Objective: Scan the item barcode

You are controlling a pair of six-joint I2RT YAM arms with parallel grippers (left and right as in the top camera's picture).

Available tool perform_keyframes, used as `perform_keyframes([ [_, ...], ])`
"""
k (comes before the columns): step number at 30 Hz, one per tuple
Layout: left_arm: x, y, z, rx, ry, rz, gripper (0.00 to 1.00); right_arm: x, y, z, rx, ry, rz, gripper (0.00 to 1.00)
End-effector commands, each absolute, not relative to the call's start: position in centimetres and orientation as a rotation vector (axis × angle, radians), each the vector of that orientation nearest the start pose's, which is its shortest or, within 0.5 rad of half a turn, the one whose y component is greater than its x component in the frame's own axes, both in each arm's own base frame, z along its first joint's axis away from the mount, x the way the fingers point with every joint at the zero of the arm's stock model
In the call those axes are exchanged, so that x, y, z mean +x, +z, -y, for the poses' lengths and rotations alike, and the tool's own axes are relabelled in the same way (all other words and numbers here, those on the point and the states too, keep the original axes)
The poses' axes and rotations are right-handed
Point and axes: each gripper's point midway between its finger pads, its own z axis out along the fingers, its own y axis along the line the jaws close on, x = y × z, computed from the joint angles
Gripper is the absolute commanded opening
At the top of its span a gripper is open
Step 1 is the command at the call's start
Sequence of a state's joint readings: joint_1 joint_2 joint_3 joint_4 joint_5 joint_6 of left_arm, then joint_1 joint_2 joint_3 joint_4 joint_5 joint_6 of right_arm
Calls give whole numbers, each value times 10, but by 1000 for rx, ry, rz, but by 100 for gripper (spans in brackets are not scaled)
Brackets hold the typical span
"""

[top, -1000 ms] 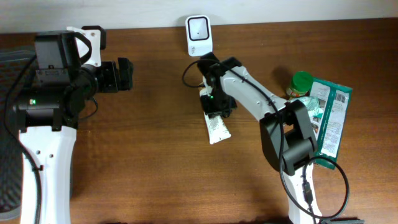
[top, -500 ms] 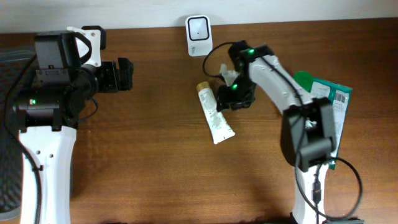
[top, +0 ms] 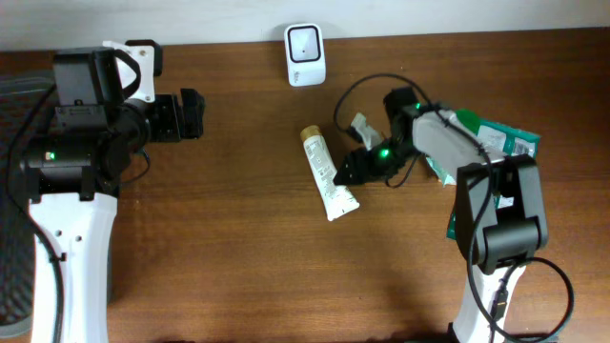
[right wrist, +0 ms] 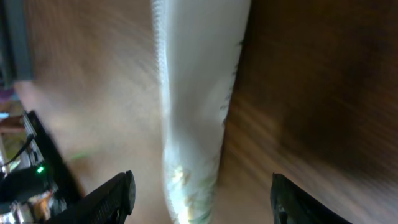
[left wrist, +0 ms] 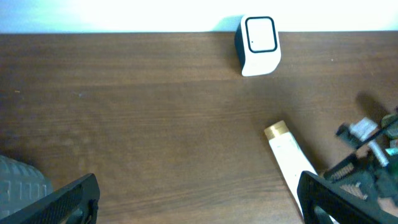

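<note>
Plainly, the tube (top: 327, 179) lies flat on the brown tabletop (top: 238, 248), near its middle. Its gold cap (top: 310, 135) is turned toward the back edge and its crimped end toward the front. The white scanner (top: 304, 42) stands at the back edge, well apart from the cap. The right arm (top: 448, 143) reaches in from the right, partly covering some green packets (top: 510, 152), and a small green light glows on it. The right jaws sit just beside the tube's right side, by its lower half; the overhead view does not show whether they touch it. The right wrist view is blurred. In it the white tube runs up the frame between two dark fingertips (right wrist: 115, 199), with bare wood showing on either side, so the right jaws stand apart and hold nothing. The left arm (top: 86, 143) is over the left part of the tabletop, well apart from the tube. The left jaws are spread wide and hold nothing. Their dark fingers (left wrist: 68, 199) fill the bottom corners of the left wrist view, with the scanner and the tube's capped end ahead.
</note>
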State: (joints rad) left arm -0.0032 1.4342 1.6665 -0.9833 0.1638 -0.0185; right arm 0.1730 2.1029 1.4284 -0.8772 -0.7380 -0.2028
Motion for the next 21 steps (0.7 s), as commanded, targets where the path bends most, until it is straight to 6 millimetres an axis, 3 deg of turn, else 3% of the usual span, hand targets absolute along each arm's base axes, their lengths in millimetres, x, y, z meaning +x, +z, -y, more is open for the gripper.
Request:
perform_keyframes([
  [1,385,333,26,72,-185,-2293,99,349,31,-204,-499,1306,-2795,66],
  [7,386,333,26,72,-185,-2293,99,348,18,-227,-480,1310,-2791,63],
  [12,386,333,26,72,-185,-2293,99,350,9,-229,-433,1270,-2826,37],
  [16,385,333,26,72,-185,-2293,99,356,10,-223,-390,1274,-2820,26],
  [20,385,333,26,72,-185,-2293,99,360,11,-222,-368,1273,-2812,27],
  [21,386,333,26,72,-185,-2293,99,362,11,-223,-340,1275,-2816,35],
])
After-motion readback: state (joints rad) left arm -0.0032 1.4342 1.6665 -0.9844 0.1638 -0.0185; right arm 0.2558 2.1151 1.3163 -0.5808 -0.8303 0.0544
